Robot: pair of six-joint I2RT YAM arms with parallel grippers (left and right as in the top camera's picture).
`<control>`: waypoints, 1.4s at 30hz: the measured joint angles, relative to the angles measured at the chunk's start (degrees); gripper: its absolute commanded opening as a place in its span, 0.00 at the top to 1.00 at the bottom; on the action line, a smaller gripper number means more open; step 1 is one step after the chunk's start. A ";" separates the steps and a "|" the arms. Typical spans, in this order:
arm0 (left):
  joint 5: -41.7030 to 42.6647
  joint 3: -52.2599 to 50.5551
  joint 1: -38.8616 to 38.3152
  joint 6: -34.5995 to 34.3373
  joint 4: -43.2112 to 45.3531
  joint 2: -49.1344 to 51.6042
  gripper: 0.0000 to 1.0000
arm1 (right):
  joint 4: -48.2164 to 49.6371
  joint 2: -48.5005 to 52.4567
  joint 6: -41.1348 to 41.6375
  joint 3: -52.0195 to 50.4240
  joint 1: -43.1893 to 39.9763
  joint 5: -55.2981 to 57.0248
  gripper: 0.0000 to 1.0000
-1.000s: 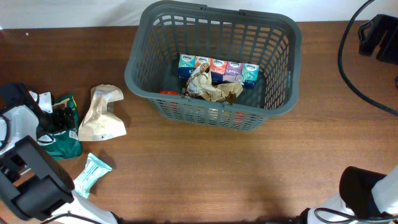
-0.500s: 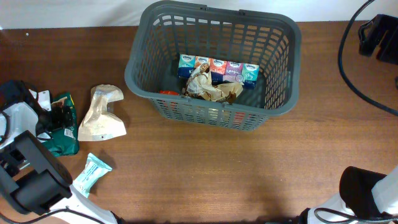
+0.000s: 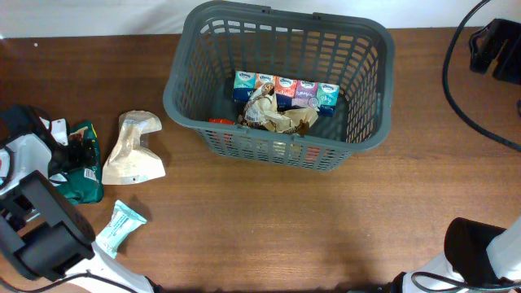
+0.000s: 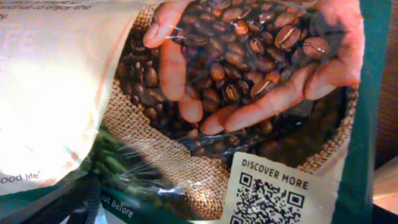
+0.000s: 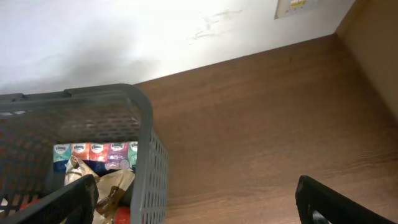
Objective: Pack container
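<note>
The container, a dark grey slotted basket (image 3: 183,98), stands at the back middle of the table and also shows in the right wrist view (image 5: 146,118). Inside it lie a row of tissue packs (image 3: 285,89), a crinkled brown snack pack (image 3: 273,118) and a red item (image 3: 220,122). My left gripper (image 3: 77,150) is at the far left, open over a green coffee bag (image 3: 85,175). The bag fills the left wrist view (image 4: 236,93) and hides most of the fingers. My right gripper (image 5: 199,202) is open and empty, to the right of the basket.
A beige paper bag (image 3: 134,150) lies just right of the coffee bag. A teal snack pack (image 3: 120,226) lies near the front left. A black cable (image 3: 456,81) and a black device (image 3: 496,49) are at the back right.
My left gripper has lowered slightly, and the top of the coffee bag has shifted slightly to the left. The basket, its contents and the right arm have not moved.
</note>
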 measured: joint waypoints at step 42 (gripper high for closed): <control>-2.75 -3.89 0.07 -1.38 -4.44 -5.29 0.99 | 0.00 0.00 -0.02 0.00 0.00 0.00 0.01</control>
